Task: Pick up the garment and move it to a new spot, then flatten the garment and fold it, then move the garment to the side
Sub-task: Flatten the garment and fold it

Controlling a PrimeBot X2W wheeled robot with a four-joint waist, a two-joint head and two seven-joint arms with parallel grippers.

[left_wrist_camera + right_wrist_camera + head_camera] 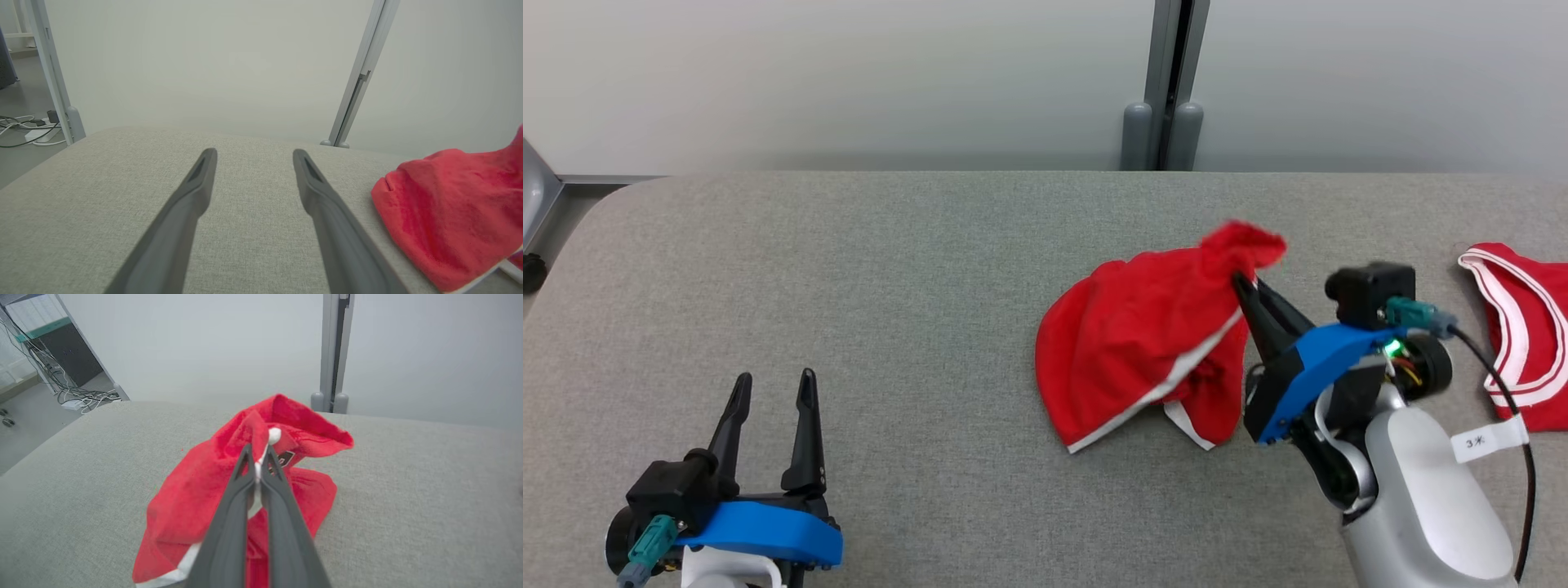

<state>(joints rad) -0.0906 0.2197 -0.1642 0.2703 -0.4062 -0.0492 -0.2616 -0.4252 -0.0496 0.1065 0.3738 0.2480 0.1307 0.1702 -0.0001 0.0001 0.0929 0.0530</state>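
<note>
A red garment (1135,335) lies crumpled right of centre on the grey worktop (890,286), its raised edge pinched between the closed fingers of the right gripper (1245,283), while the left gripper (774,377) sits open and empty at near left; so thin a pinch may slip when lifted.

- A grey fabric tabletop (849,286) with a rounded far-left corner.
- A red cloth with white stripes (1531,327) lies at the tabletop's right edge, partly out of frame.
- A pale wall (849,73) stands behind the far edge, split by a grey post (1168,82).
- Cables (20,130) lie on the floor beyond the left edge, near a dark cabinet (69,351).
</note>
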